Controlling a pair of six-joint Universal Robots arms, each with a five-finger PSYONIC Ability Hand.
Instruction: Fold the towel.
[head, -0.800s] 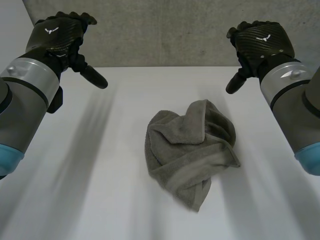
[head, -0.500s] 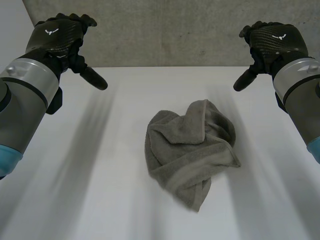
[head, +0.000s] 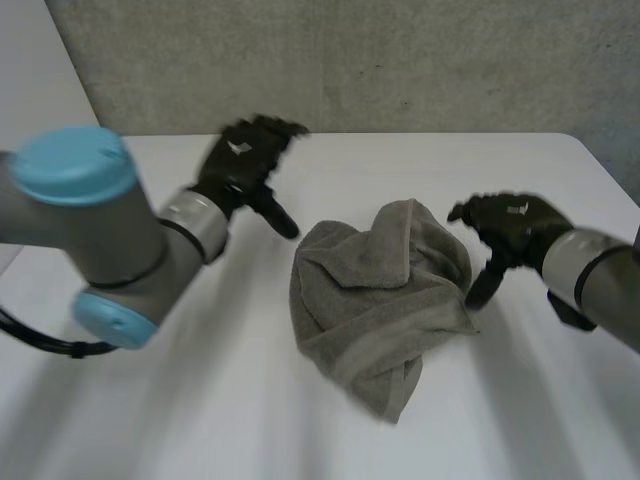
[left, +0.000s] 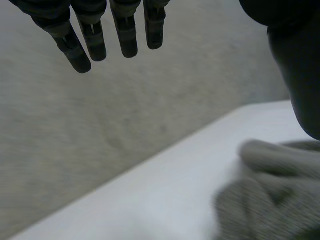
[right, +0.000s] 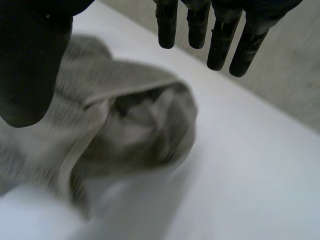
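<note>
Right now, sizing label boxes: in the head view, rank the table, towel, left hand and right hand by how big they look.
1. The table.
2. The towel.
3. The left hand and right hand look alike, so they are left unranked.

I see the towel (left: 270, 195) cut off at the frame edge in the left wrist view. In the right wrist view the right hand (right: 30, 55) covers part of it.

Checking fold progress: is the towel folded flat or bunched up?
Bunched up: the towel lies in a lumpy heap of loose creases on the table, between the open left hand and right hand.
</note>
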